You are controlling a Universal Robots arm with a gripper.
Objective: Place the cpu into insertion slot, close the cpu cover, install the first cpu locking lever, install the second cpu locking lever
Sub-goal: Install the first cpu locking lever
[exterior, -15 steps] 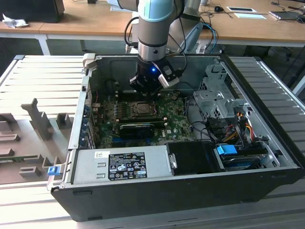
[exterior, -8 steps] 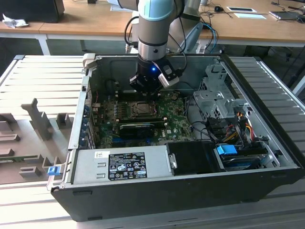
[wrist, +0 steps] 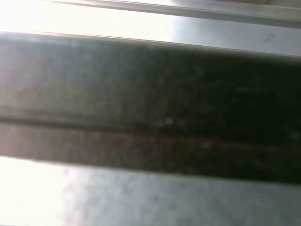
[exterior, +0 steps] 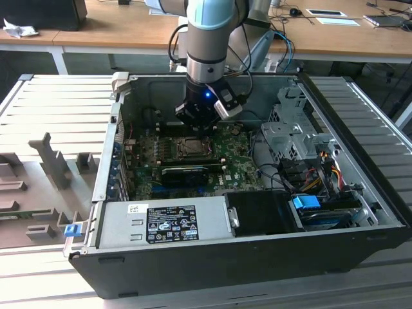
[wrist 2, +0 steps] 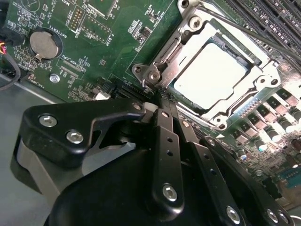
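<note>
In the second wrist view the cpu (wrist 2: 209,70) lies flat in the insertion slot (wrist 2: 221,123), its pale silver top showing. The silvery cpu cover (wrist 2: 181,44) is down around it, framing it through its window. A thin locking lever rod (wrist 2: 249,34) runs along the far side of the socket. My gripper (wrist 2: 160,99) is shut, fingers pressed together with nothing seen between them, tips right at the socket's near corner. In the exterior view the gripper (exterior: 198,125) hangs just above the back edge of the insertion slot (exterior: 187,147) on the green board.
A long black memory module (exterior: 187,174) lies in front of the socket. Black memory slots (wrist 2: 275,14) run beside it, and a coin battery (wrist 2: 43,43) sits on the board. The case walls (exterior: 112,129), power supply (exterior: 161,219) and drive cage (exterior: 290,129) hem the board in.
</note>
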